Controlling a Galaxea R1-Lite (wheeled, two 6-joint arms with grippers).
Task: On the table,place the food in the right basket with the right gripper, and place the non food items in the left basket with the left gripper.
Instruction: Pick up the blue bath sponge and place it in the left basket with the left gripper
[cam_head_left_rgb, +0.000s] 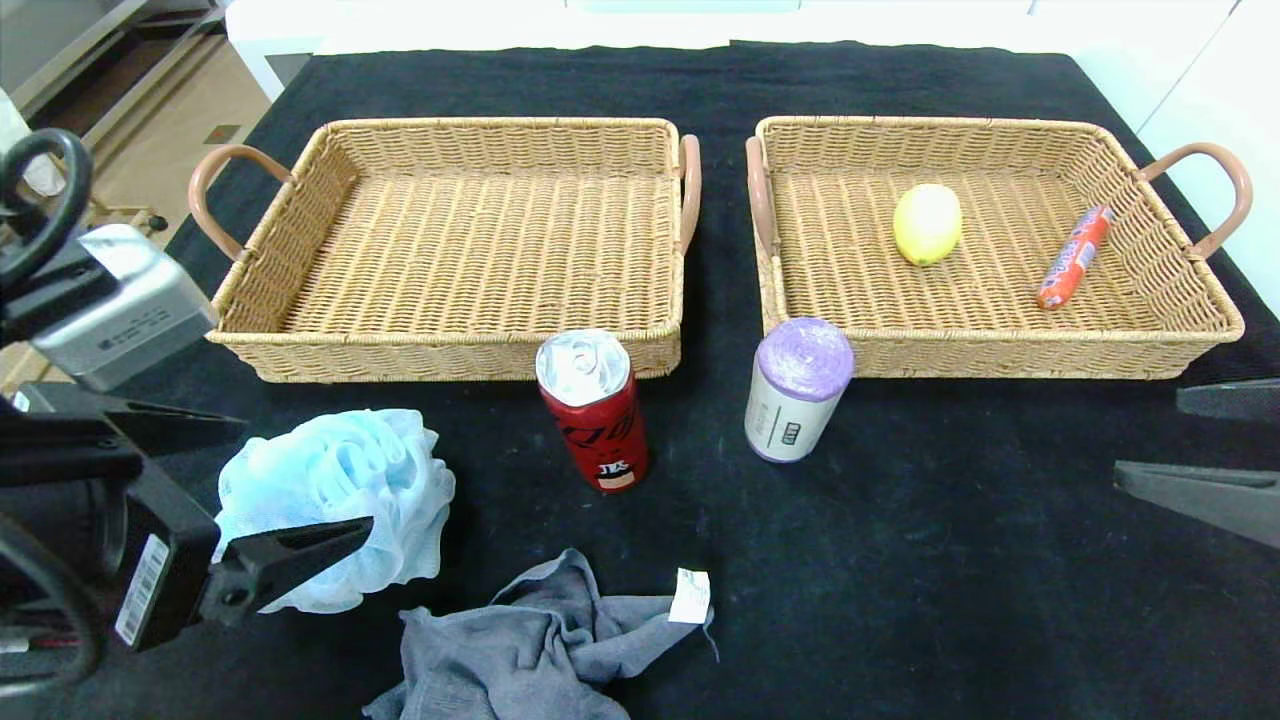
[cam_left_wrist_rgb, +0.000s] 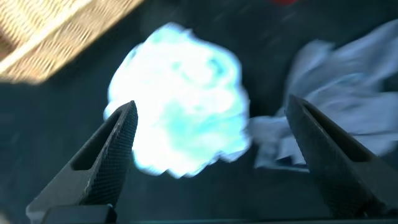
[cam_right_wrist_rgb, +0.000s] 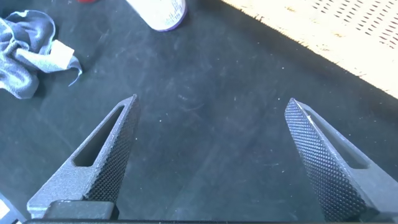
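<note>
- my left gripper (cam_left_wrist_rgb: 211, 149) is spread wide and holds nothing; it hovers over the light-blue bath sponge (cam_head_left_rgb: 335, 505), which shows between its fingers in the left wrist view.
- my right gripper (cam_right_wrist_rgb: 211, 155) is equally wide and empty, above bare black table (cam_head_left_rgb: 950, 520) at the right edge.
- the sponge is a fluffy mesh ball with no long axis, lying on the table in front of the left basket (cam_head_left_rgb: 455, 245).
- the grey cloth (cam_head_left_rgb: 535, 650), crumpled, white tag toward the right, lies just beside the sponge at the near edge.
- the red soda can (cam_head_left_rgb: 592, 410) stands upright, silver top up, close to the left basket's front wall.
- the purple roll (cam_head_left_rgb: 797, 390) stands on end, close to the right basket (cam_head_left_rgb: 990, 245).
- inside the right basket: the yellow lemon (cam_head_left_rgb: 927, 224), and the orange-red sausage (cam_head_left_rgb: 1074, 256) lying slanted, its far end toward the right handle.
</note>
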